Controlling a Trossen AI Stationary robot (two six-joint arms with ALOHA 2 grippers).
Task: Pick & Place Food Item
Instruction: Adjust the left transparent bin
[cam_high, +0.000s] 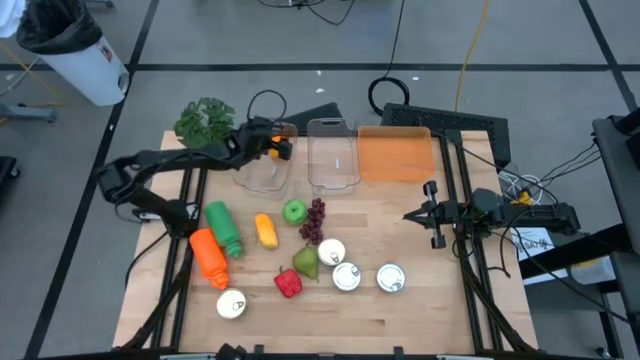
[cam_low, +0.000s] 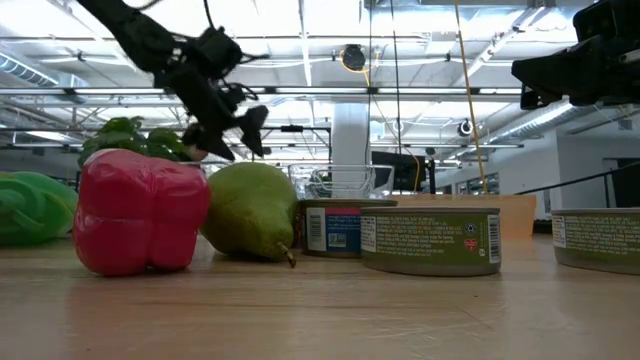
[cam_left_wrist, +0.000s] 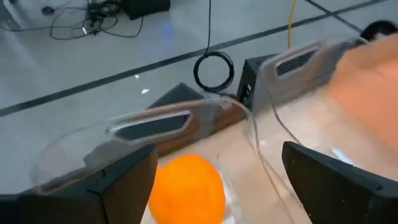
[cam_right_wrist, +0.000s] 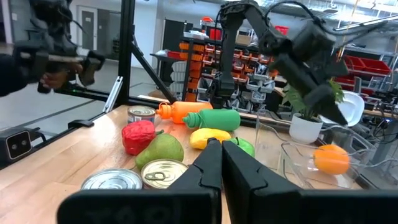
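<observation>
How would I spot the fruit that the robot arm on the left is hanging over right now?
Start at the far edge of the wooden table, where three bins stand in a row: two clear, one orange. In the leftmost clear bin, under the open left gripper, lies an orange. It is the only food in a bin; the rest lies on the bare wood.

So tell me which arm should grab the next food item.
Probably left. The left gripper hangs open over the clear container holding the orange, near the fruit pile; the right gripper waits shut across the table.
</observation>
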